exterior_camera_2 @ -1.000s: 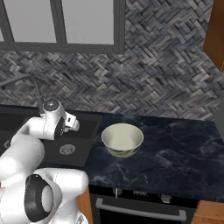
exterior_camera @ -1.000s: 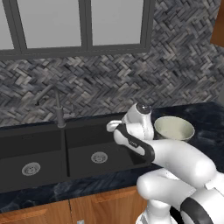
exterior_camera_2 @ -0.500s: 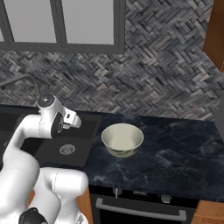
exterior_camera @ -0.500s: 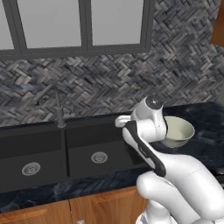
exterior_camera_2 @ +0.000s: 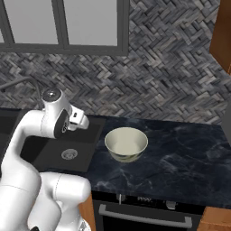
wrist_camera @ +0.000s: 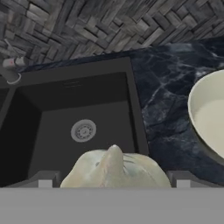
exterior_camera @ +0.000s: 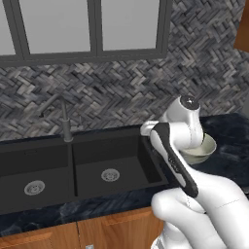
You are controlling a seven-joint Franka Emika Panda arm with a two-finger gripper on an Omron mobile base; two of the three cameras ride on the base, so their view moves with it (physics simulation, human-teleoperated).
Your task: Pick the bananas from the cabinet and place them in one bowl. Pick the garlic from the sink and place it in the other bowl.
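The garlic (wrist_camera: 114,170) sits between your pincer's (wrist_camera: 114,180) two fingertips, which stand wide on either side of the bulb, pinching it. In the hand view it hangs above the right basin of the black sink (wrist_camera: 57,94), with the silver drain (wrist_camera: 83,130) beyond its tip. To the right, on the dark marbled worktop (wrist_camera: 168,92), you have the cream bowl (exterior_camera_2: 126,143) close beside the sink's edge.

2 base cameras behind the arm, looking forward and down from left and right, both sharing the matte black double-basin sink (exterior_camera: 73,170) and round cream-white bowl (exterior_camera_2: 126,143), hand camera close above the sink's right basin, bowl at its right edge
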